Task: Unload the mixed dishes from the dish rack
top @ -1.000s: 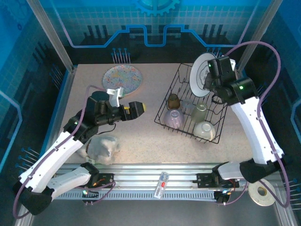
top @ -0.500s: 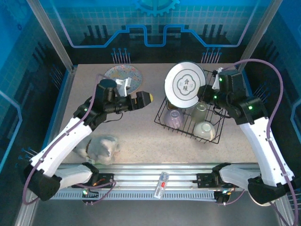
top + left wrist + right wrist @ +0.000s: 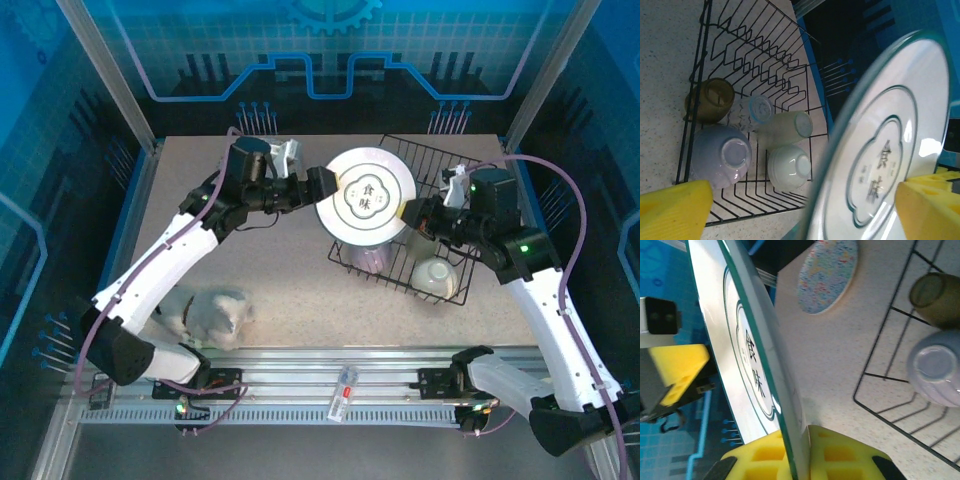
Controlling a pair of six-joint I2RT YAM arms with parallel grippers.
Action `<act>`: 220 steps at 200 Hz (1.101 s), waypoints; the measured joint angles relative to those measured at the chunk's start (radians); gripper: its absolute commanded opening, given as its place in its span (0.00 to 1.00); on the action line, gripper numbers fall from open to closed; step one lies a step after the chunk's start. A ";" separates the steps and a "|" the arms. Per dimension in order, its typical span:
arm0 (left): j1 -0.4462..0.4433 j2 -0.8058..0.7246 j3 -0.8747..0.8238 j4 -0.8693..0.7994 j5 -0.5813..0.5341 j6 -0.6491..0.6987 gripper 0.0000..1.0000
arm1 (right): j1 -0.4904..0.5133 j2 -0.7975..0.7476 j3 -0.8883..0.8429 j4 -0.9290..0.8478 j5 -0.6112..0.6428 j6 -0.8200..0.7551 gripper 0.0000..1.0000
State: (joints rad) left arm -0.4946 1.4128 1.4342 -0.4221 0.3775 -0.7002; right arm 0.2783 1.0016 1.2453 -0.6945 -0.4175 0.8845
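Observation:
A large white plate (image 3: 365,195) with a green rim and dark characters hangs face up over the left end of the black wire dish rack (image 3: 440,170). My right gripper (image 3: 408,213) is shut on its right rim, yellow pads (image 3: 840,455) pinching the edge. My left gripper (image 3: 322,188) stands open at the plate's left rim; the rim (image 3: 840,150) lies between its wide-apart pads (image 3: 670,210), the left pad clear of it. In the rack sit a lilac bowl (image 3: 720,157), a white bowl (image 3: 787,167), a brown cup (image 3: 710,100) and two pale cups (image 3: 785,127). A patterned plate (image 3: 827,275) lies flat on the table.
A whitish plastic lump (image 3: 215,312) lies at the front left of the table beside the left arm. A small bottle (image 3: 345,390) rests on the front rail. Blue walls and metal posts close in the back and sides.
The right gripper has carried the white plate out of the rack's back, leftward and lower, turning its face up. The left arm has swung right until its jaws straddle the plate's left rim.

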 measured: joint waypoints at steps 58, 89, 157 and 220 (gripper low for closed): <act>0.066 0.082 0.063 0.014 0.130 -0.030 0.31 | 0.000 0.024 -0.038 0.123 -0.041 0.104 0.00; 0.089 0.081 0.059 0.072 0.192 -0.045 0.00 | 0.000 0.046 -0.038 0.143 -0.043 0.137 0.00; 0.127 0.082 0.033 0.113 0.220 -0.074 0.00 | 0.011 0.088 -0.036 0.214 -0.029 0.169 0.48; 0.228 0.121 0.014 0.219 0.196 -0.224 0.00 | 0.030 0.049 -0.020 0.225 -0.006 0.113 1.00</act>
State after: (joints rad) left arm -0.2668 1.5333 1.4479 -0.2028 0.5735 -0.9237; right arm 0.3084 1.0508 1.2255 -0.4698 -0.4240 0.9970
